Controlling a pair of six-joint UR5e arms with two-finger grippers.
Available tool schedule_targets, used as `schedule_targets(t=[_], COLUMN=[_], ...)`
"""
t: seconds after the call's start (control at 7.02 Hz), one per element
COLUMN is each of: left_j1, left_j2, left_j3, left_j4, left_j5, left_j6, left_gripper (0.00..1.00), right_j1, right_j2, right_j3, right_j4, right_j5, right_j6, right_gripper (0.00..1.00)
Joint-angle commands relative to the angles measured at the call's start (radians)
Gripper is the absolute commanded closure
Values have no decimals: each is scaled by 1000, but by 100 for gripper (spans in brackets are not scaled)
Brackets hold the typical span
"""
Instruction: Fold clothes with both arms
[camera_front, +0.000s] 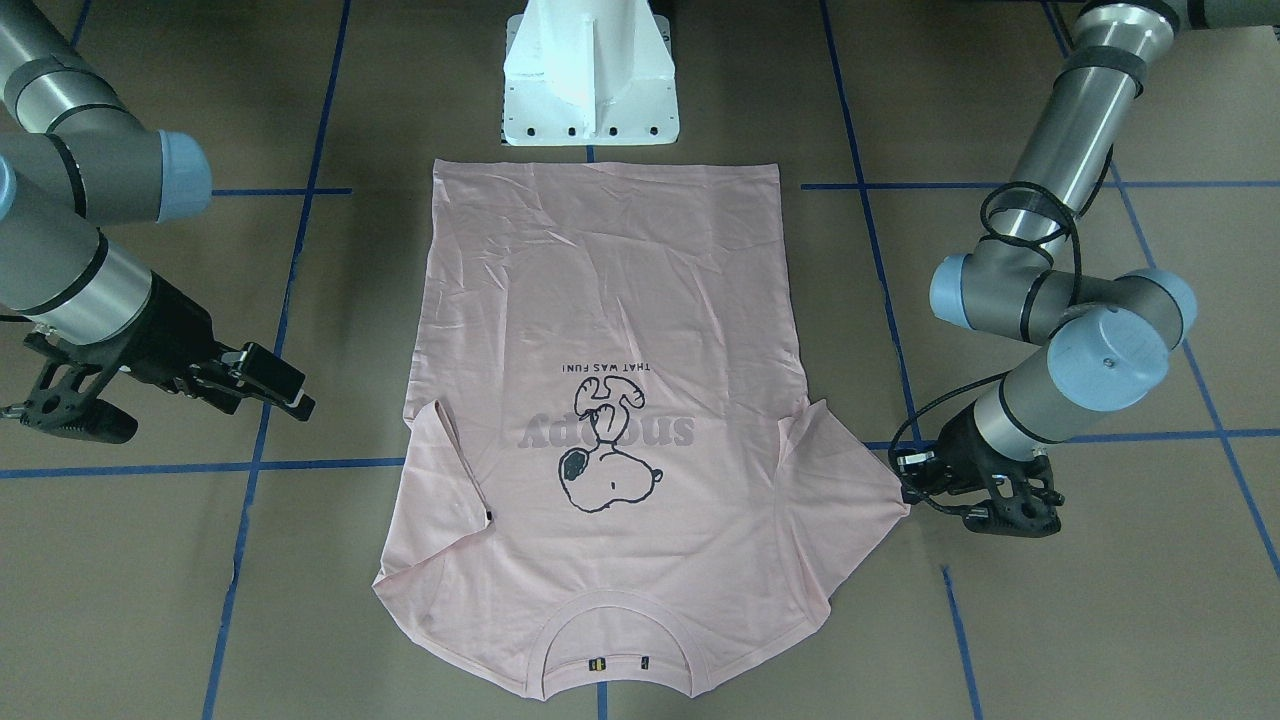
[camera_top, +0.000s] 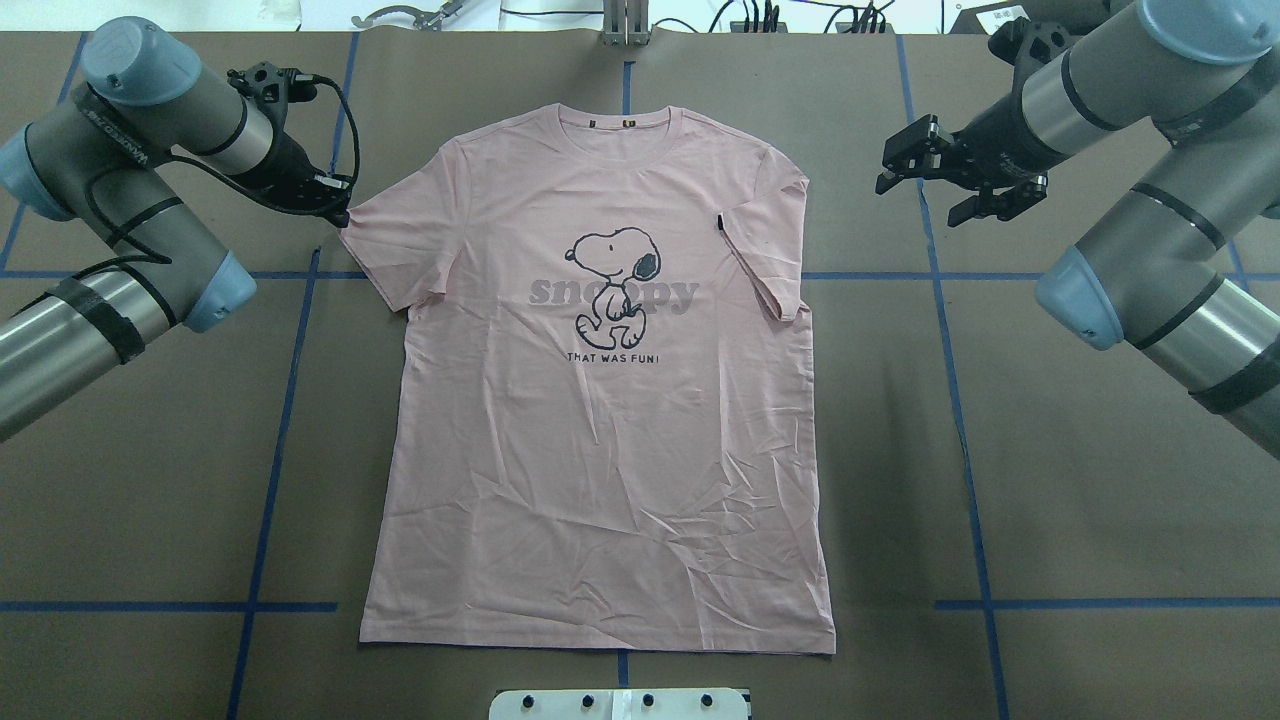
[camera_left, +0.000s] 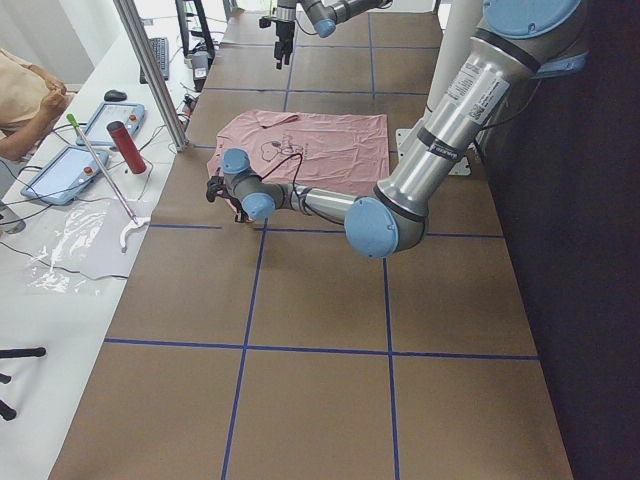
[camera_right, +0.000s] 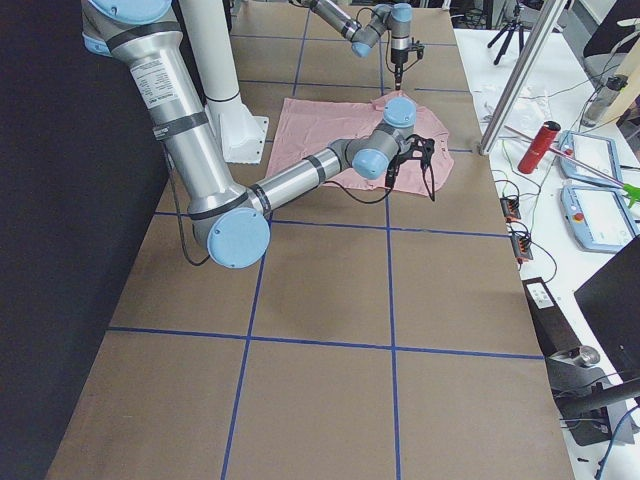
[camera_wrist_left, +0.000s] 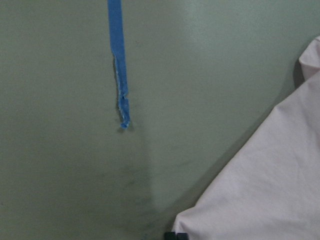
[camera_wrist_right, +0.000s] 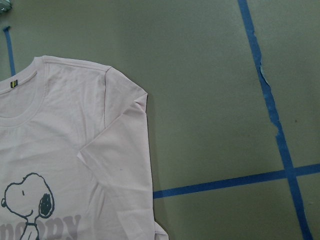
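Pink Snoopy T-shirt (camera_top: 600, 450) flat, face-up, lightly creased — right jaws wide, left jaws unclear

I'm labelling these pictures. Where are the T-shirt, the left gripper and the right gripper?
T-shirt (camera_top: 600, 450), overhead view: plain front below the lettering.
Left gripper (camera_top: 338, 208), overhead view: fingertips by the sleeve edge.
Right gripper (camera_top: 920, 185), overhead view: gap between its fingertips.

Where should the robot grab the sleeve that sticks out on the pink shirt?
Probably at the outer hem of the sleeve, coming in low from over the table beside it. The sleeve lies flat and sticks out sideways from the T-shirt, so that edge is free. The left gripper sits right at its tip.
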Motion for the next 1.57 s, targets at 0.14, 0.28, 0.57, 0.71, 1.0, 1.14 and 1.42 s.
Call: schedule_targets(t=[0.14,0.28,0.57,0.71,1.0,1.14,1.42], left_j1=[30,93,136,136,136,138,138], left_j2=[-55,-98,-188,-198,-201,-201,-204], left_j3=[-96,-87,30,55,82,86,88], left_j4=[7,13,-3,-5,-55,-65,-74], left_j5=[1,29,151,178,233,233,233], left_j6=[-231,-309,-353,-353,-353,-356,-353], left_gripper=[100,100,100,100,96,91,83], right_j1=[0,0,0,0,0,0,0], right_j2=[3,2,-2,-2,-2,0,-2], right_j3=[1,1,-2,-3,-3,-3,-3], right_j4=[0,0,0,0,-1,-1,-1], right_j5=[1,1,0,0,0,0,0], right_j6=[-8,-8,-8,-9,-9,-9,-9], right_gripper=[0,0,0,0,0,0,0])
